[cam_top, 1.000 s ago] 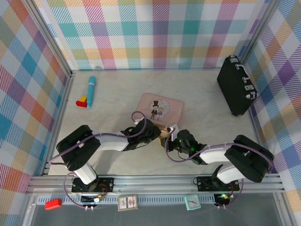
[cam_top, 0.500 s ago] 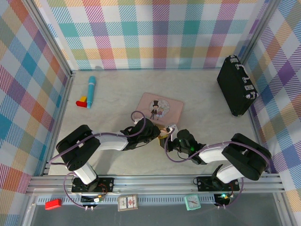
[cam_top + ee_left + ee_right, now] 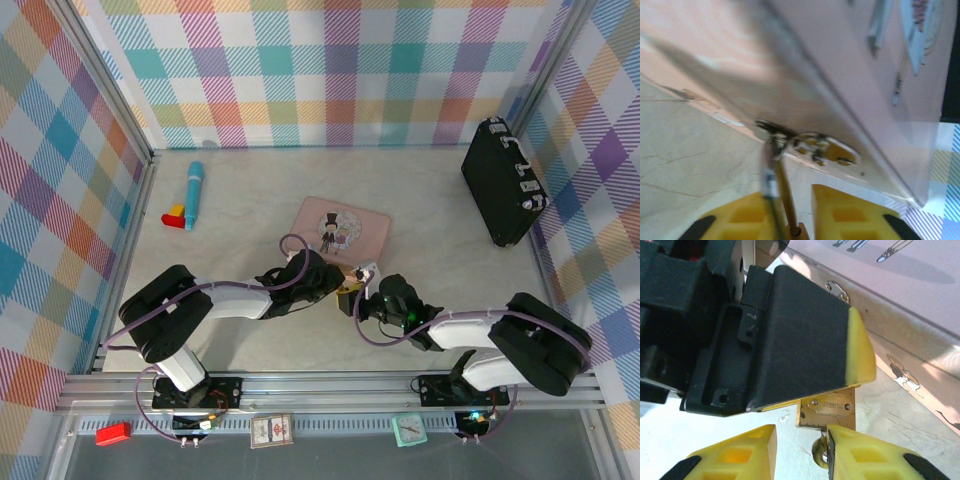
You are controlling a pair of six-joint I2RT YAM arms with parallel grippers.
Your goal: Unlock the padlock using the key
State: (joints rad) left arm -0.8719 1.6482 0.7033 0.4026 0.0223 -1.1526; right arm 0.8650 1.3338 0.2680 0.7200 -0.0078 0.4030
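1. Brass-gold padlock (image 3: 827, 406), tiny, with an engraved plate on its face: just off the near edge of the pink rectangular tin (image 3: 340, 228), between the two grippers.
2. Left gripper (image 3: 798, 202): narrow, opening around the padlock, seen edge-on between the yellow pads.
3. Right gripper (image 3: 800, 436): fingers a little apart just below the padlock body. Small round silvery key (image 3: 820, 452) just beside one finger; cannot tell whether pinched.
4. Padlock handling, as judged: light, rigid, smooth metal, so prone to twisting or slipping in the pads. Best held flat across the broad body faces, with the keyhole end left free.
5. Key handling, as judged: thin, stiff, easily dropped. Best pinched at the bow, blade in line with the keyway.
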